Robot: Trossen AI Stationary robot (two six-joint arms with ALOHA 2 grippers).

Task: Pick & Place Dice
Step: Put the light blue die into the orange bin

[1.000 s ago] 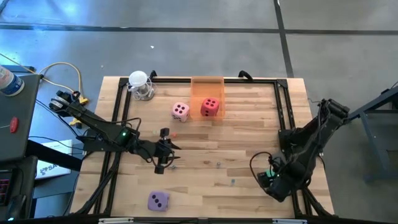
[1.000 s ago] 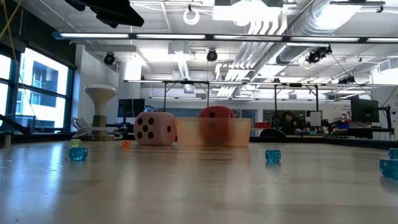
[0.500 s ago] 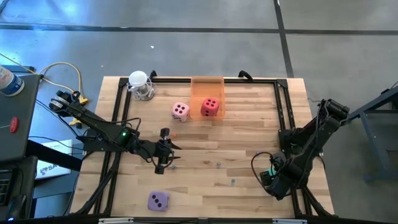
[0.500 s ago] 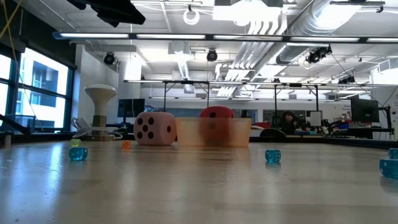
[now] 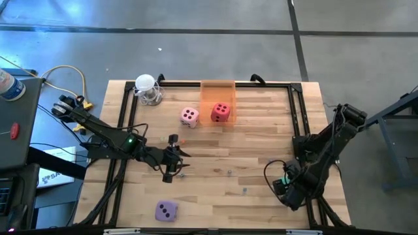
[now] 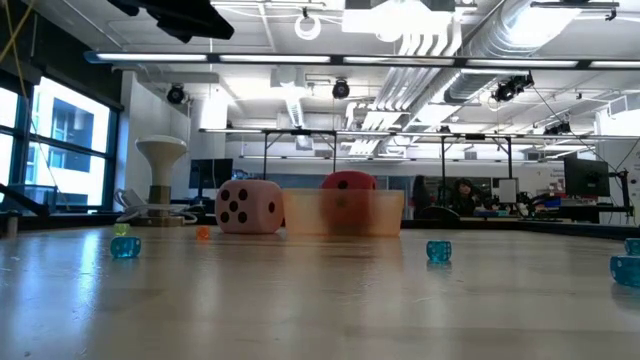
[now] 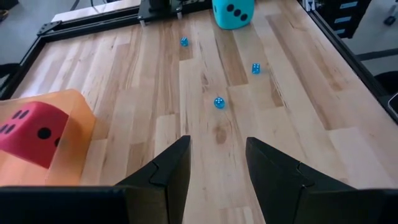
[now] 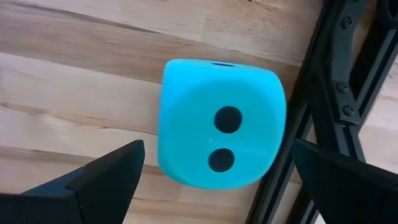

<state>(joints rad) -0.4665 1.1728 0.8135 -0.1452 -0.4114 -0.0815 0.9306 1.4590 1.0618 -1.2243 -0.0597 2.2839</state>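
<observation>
A teal die [image 8: 221, 121] sits two pips up on the wood beside the black frame rail [image 8: 329, 87]; it also shows in the left wrist view [image 7: 233, 12]. My right gripper [image 8: 217, 149] hangs over it, pointing down and open, one finger on either side and apart from it. The red die [image 5: 221, 111] lies in an orange see-through bin [image 5: 217, 91], with the pink die [image 5: 189, 116] next to the bin. The purple die [image 5: 166, 210] rests near the front edge. My left gripper [image 7: 217, 165] hovers open over mid-table with nothing in it.
A white stand [image 5: 147, 88] occupies the far left corner. Tiny blue dice [image 7: 219, 102] lie scattered on the boards at mid-table. A black frame [image 5: 297, 111] runs around the table's edges. My right arm [image 5: 320, 153] hides the teal die in the high view.
My right gripper has sunk a little toward the teal die and then held still. My left arm and the dice have kept their places.
</observation>
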